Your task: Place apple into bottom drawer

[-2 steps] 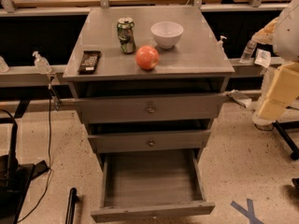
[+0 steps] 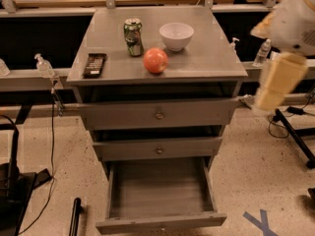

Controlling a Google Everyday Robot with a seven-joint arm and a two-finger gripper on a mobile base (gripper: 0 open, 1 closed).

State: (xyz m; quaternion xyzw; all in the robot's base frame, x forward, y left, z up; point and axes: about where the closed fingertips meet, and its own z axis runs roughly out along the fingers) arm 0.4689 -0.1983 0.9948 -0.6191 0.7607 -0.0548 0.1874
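The apple (image 2: pixel 155 60), round and red-orange, sits on the grey cabinet top (image 2: pixel 211 63), near the front and middle. The bottom drawer (image 2: pixel 160 191) is pulled open below the two shut knob drawers, and its grey tray is empty. My gripper is in view. Its blurred white and cream shape shows at the right edge, beside the cabinet and about level with its top, well right of the apple.
On the cabinet top stand a green can (image 2: pixel 133 36), a white bowl (image 2: pixel 176 35) and a black remote (image 2: pixel 94 64). Sanitiser bottles (image 2: pixel 43 65) stand on side ledges. Cables and a black stand (image 2: pixel 12 181) lie on the floor at left.
My arm at the right edge has shifted slightly left and is blurred. The apple, the drawers and the other things have not moved.
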